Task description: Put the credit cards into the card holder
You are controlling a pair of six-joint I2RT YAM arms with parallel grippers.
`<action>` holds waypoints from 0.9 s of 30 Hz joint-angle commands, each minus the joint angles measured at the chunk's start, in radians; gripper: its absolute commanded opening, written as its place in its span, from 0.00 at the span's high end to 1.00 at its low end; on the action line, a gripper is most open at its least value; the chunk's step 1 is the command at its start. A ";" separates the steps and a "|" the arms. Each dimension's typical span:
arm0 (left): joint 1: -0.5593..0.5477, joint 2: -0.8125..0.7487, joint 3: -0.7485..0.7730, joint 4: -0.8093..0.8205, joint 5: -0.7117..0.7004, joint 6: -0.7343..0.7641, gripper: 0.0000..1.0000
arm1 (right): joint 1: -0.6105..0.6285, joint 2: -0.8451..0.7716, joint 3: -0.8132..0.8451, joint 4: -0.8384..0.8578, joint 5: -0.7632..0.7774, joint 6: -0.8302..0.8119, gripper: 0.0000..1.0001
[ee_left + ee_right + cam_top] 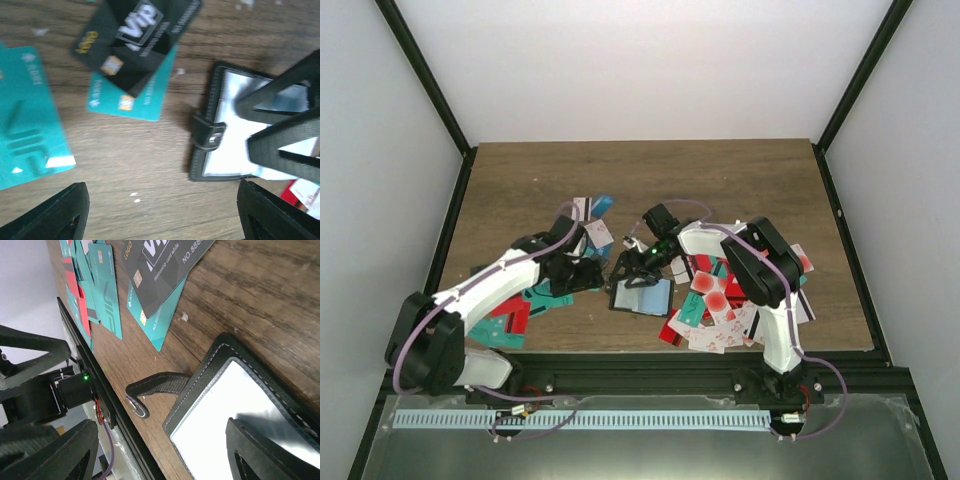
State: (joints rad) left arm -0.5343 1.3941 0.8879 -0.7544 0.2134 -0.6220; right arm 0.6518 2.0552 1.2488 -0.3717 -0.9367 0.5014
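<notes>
The card holder (pixel 642 297) lies open on the table, black-rimmed with a pale shiny sleeve. It also shows in the left wrist view (pixel 225 145) and the right wrist view (pixel 235 400), its snap strap (pixel 150 386) sticking out to the side. My right gripper (pixel 632 268) is open and hangs over the holder's far edge, one finger (pixel 272 452) above the sleeve. My left gripper (pixel 596 273) is open and empty over bare wood just left of the holder. A black VIP card (pixel 135 32) lies on a teal card (pixel 137 100) nearby.
Loose cards lie in heaps: teal, red and black ones at the left (pixel 515 312), red and white ones at the right (pixel 720 305), a few behind (pixel 592 212). A large teal card (pixel 27 125) lies left of my left gripper. The table's front rail (pixel 82 365) is close.
</notes>
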 commanded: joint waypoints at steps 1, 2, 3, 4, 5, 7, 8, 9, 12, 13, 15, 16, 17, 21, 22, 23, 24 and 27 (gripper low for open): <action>0.032 -0.071 -0.048 -0.092 -0.116 -0.030 0.16 | 0.019 -0.006 0.031 -0.055 0.048 -0.041 0.28; 0.038 -0.087 -0.053 -0.100 -0.127 -0.030 0.16 | 0.019 -0.024 0.040 -0.066 0.044 -0.048 0.28; 0.043 -0.098 -0.057 -0.109 -0.139 -0.030 0.16 | 0.019 -0.034 0.045 -0.078 0.041 -0.055 0.28; 0.048 -0.108 -0.058 -0.116 -0.150 -0.031 0.16 | 0.019 -0.053 0.050 -0.089 0.041 -0.060 0.28; 0.048 -0.115 -0.058 -0.121 -0.157 -0.029 0.16 | 0.019 -0.069 0.059 -0.103 0.042 -0.067 0.28; 0.049 -0.125 -0.053 -0.122 -0.154 -0.020 0.17 | 0.019 -0.098 0.070 -0.127 0.049 -0.076 0.27; 0.049 -0.126 -0.049 -0.117 -0.143 -0.012 0.17 | 0.019 -0.113 0.073 -0.140 0.058 -0.081 0.27; 0.048 -0.131 -0.043 -0.110 -0.127 -0.002 0.18 | 0.019 -0.127 0.077 -0.152 0.070 -0.082 0.27; 0.044 -0.141 -0.015 -0.095 -0.095 0.017 0.21 | 0.017 -0.168 0.081 -0.200 0.121 -0.087 0.27; 0.040 -0.144 0.001 -0.088 -0.075 0.024 0.24 | 0.017 -0.183 0.080 -0.217 0.150 -0.086 0.28; 0.029 -0.147 0.025 -0.068 -0.046 0.029 0.27 | 0.014 -0.223 0.067 -0.246 0.206 -0.082 0.27; 0.020 -0.148 0.035 -0.050 -0.028 0.031 0.29 | 0.010 -0.237 0.062 -0.257 0.235 -0.076 0.27; 0.009 -0.146 0.041 -0.030 -0.009 0.033 0.30 | 0.003 -0.258 0.051 -0.264 0.261 -0.068 0.28; -0.062 -0.104 0.075 0.044 0.045 0.040 0.34 | -0.054 -0.382 -0.022 -0.281 0.342 -0.030 0.27; -0.087 -0.083 0.095 0.057 0.049 0.042 0.35 | -0.073 -0.415 -0.054 -0.285 0.367 -0.023 0.27; -0.111 -0.060 0.114 0.071 0.058 0.046 0.35 | -0.094 -0.451 -0.075 -0.295 0.395 -0.016 0.27; -0.134 -0.035 0.136 0.088 0.073 0.052 0.35 | -0.114 -0.484 -0.099 -0.307 0.429 -0.006 0.27; -0.193 0.058 0.197 0.158 0.152 0.057 0.35 | -0.180 -0.577 -0.172 -0.360 0.572 0.035 0.25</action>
State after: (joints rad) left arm -0.6689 1.3636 1.0134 -0.7105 0.2554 -0.5873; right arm 0.5423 1.5764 1.1473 -0.6418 -0.5728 0.4786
